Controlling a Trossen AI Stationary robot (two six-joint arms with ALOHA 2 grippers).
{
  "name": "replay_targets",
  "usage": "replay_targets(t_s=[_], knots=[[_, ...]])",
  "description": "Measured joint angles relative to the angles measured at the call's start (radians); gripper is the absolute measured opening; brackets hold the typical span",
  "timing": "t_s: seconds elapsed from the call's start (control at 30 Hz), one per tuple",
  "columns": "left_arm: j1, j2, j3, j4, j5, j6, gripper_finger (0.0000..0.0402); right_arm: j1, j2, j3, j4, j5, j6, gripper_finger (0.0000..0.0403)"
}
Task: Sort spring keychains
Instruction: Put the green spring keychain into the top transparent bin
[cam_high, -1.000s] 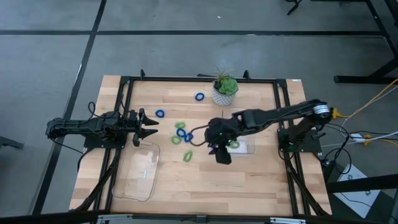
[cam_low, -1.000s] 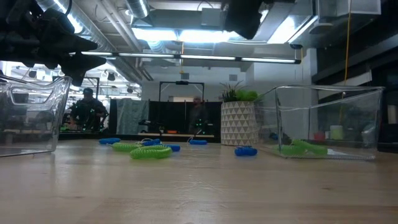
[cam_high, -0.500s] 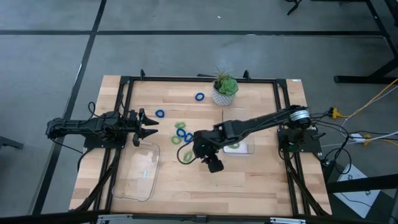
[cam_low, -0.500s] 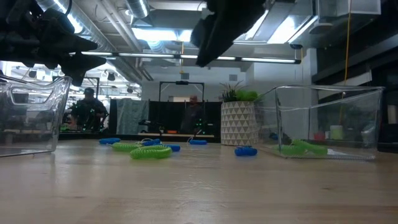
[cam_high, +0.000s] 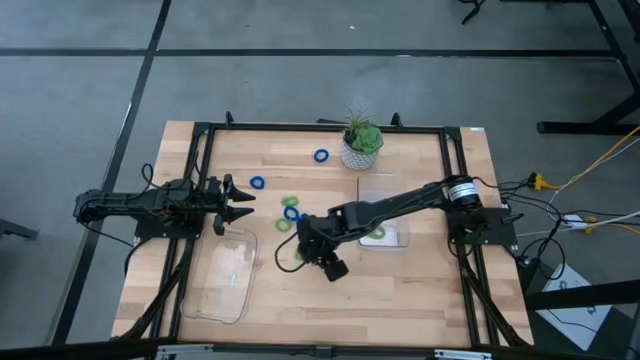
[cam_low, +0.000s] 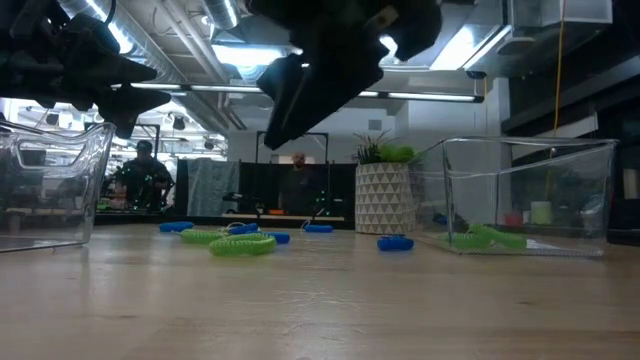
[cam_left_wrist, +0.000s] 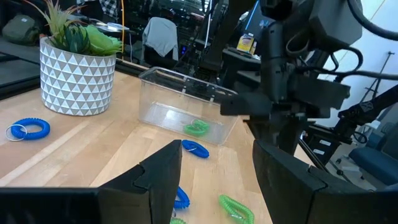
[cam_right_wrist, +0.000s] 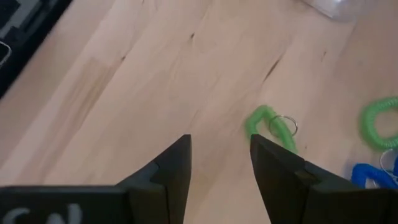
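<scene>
Several small coiled keychains lie loose near the table's middle: blue ones (cam_high: 257, 183) (cam_high: 321, 155) (cam_high: 291, 212) and green ones (cam_high: 288, 202) (cam_high: 283, 226). One more green keychain (cam_right_wrist: 270, 127), with a metal ring, lies flat just ahead of my right gripper (cam_right_wrist: 221, 146), which is open and hovers over it (cam_high: 304, 243). Another green keychain (cam_high: 377, 232) lies in the right clear tray (cam_high: 395, 240). My left gripper (cam_high: 240, 205) waits, open, just behind the far end of the left clear tray (cam_high: 225, 280).
A potted plant in a white patterned pot (cam_high: 360, 148) stands near the far edge, behind the right tray. A black frame (cam_high: 195, 180) runs along the table's sides. Bare wood lies toward the near edge (cam_high: 350, 310). People show in the room beyond (cam_low: 140, 175).
My right gripper has swung from just left of the right tray toward the table's left and come lower, ending over the green keychain near the table's middle. It stays open. The keychains and trays have not moved.
</scene>
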Motion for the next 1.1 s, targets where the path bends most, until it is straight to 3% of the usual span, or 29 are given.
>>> replay_targets(t_s=[0.53, 0.67, 1.1], knots=[[0.000, 0.000, 0.000, 0.000, 0.000, 0.000, 0.0194, -0.002, 0.133, 0.000, 0.120, 0.000, -0.039, 0.0163], [0.000, 0.000, 0.000, 0.000, 0.000, 0.000, 0.0194, -0.002, 0.146, 0.000, 0.150, 0.043, -0.072, 0.0163], [0.000, 0.000, 0.000, 0.000, 0.000, 0.000, 0.0194, -0.042, 0.187, 0.001, 0.131, 0.052, -0.089, 0.0163]])
